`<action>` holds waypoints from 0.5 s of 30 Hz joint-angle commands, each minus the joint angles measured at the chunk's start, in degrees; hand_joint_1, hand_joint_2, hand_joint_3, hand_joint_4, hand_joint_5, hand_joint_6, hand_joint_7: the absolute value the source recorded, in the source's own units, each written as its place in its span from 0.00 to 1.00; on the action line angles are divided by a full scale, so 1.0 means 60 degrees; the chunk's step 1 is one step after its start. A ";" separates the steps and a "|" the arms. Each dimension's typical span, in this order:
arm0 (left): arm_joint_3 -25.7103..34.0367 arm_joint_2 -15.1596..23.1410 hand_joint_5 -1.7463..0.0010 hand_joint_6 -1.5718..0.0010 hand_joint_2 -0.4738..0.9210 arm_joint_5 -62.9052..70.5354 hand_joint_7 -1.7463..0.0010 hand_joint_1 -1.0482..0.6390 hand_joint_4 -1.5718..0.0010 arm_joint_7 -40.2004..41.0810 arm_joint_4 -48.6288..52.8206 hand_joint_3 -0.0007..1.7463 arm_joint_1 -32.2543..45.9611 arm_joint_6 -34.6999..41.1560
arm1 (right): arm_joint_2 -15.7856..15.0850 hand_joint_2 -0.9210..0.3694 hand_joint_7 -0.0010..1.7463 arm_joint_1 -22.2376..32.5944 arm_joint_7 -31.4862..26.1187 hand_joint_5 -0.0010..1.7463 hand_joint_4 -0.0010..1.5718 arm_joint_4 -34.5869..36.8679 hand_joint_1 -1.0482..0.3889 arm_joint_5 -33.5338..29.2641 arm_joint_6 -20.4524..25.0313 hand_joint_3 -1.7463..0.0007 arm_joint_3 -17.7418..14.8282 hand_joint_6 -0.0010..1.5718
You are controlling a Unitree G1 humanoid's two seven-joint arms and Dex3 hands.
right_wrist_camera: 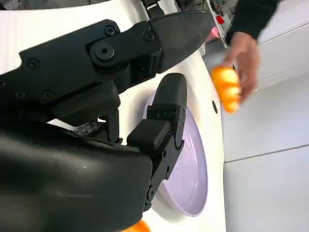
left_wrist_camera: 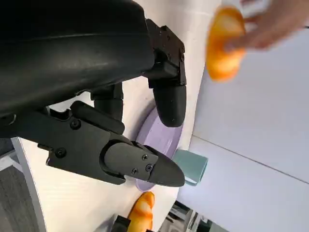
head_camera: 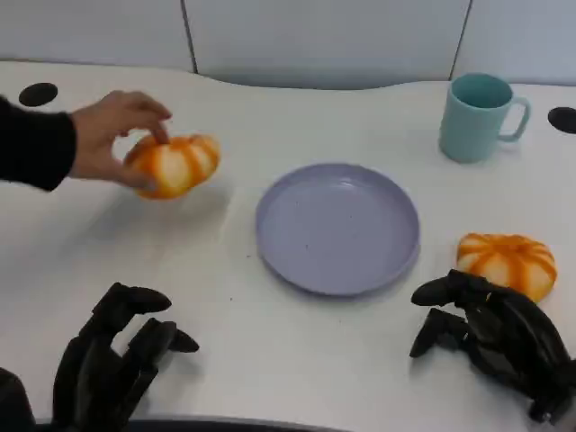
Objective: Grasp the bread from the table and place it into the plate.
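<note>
Head view: two orange breads on the counter, neither yet in the plate, both robot hands holding nothing.

From the left, a person's hand (head_camera: 112, 135) in a black sleeve (head_camera: 34, 148) holds one bread (head_camera: 174, 165) at the far left of the white counter (head_camera: 270, 360), and it looks wise to leave that one alone while it is held. Below it the left hand (head_camera: 112, 360) hovers with its fingers apart and nothing in them. The purple plate (head_camera: 337, 227) sits in the middle, bare, with a teal mug (head_camera: 477, 117) beyond it to the right. The second bread (head_camera: 506, 261) lies free just right of the plate, and the right hand (head_camera: 495, 337) hovers just near it, fingers loosely curled apart and not touching. The right hand should probably reach forward over this bread, close gently round its sides without squashing it, lift clear of the rim and carry it left.
</note>
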 commanded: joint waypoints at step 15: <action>0.0210 0.0084 0.00 0.78 1.00 -0.0078 0.15 0.23 0.75 -0.0188 0.0067 0.01 -0.0078 -0.0308 | -0.0056 0.00 0.47 0.0329 -0.0245 0.77 0.45 0.0080 0.35 -0.0141 0.0404 0.96 0.0028 0.51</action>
